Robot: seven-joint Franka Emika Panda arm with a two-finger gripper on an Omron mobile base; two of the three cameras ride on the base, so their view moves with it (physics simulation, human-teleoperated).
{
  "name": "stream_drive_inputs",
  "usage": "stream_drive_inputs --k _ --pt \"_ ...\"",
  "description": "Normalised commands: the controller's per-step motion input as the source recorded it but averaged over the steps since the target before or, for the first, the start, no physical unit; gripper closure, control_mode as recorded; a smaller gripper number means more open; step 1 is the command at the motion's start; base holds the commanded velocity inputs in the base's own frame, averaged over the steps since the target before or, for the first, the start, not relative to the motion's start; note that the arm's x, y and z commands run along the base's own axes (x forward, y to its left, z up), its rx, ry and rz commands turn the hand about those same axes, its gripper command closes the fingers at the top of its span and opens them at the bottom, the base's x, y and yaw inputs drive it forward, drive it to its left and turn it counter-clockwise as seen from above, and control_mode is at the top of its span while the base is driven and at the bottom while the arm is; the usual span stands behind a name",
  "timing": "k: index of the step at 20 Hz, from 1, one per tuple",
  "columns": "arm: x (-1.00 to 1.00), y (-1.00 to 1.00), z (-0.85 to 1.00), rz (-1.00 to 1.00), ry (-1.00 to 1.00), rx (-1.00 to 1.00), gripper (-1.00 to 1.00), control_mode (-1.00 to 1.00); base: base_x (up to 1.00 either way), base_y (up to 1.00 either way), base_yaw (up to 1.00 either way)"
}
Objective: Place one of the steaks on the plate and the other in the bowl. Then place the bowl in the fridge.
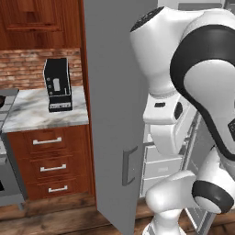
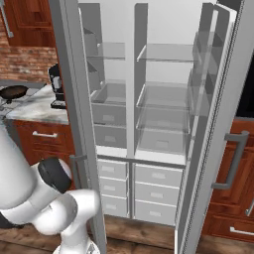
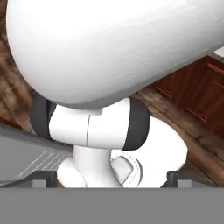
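The fridge [image 2: 149,99] stands right in front of me with both doors swung open. Its pale inside holds glass shelves, clear bins and drawers [image 2: 154,181] at the bottom. The left door [image 1: 114,114] with its grey handle hangs between the arm and the counter. My gripper [image 3: 111,178] is open in the hand view, with one dark fingertip [image 3: 43,177] at each side and nothing between them. It points back at my own white body over the wooden floor. The steaks, the plate and the bowl are out of view.
A black coffee machine [image 1: 58,85] stands on the marble counter [image 1: 32,114] left of the fridge, above wooden drawers [image 1: 46,160]. A dark pan [image 2: 12,92] sits on the stove further left. Wooden cabinets [image 2: 233,208] flank the right door [image 2: 223,124].
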Motion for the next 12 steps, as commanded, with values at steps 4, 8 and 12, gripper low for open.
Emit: stream_drive_inputs --k 4,8,12 --pt "-0.21 -1.0 -0.41 -0.22 -0.01 0.21 -1.0 -1.0 0.0 0.0 0.0" --pt "0.56 -0.85 -0.48 -0.38 0.0 0.24 -1.0 -1.0 0.0 0.0 0.0" --pt "0.7 -0.56 -0.5 -0.39 0.0 0.25 -1.0 -1.0 0.0 0.0 0.0"
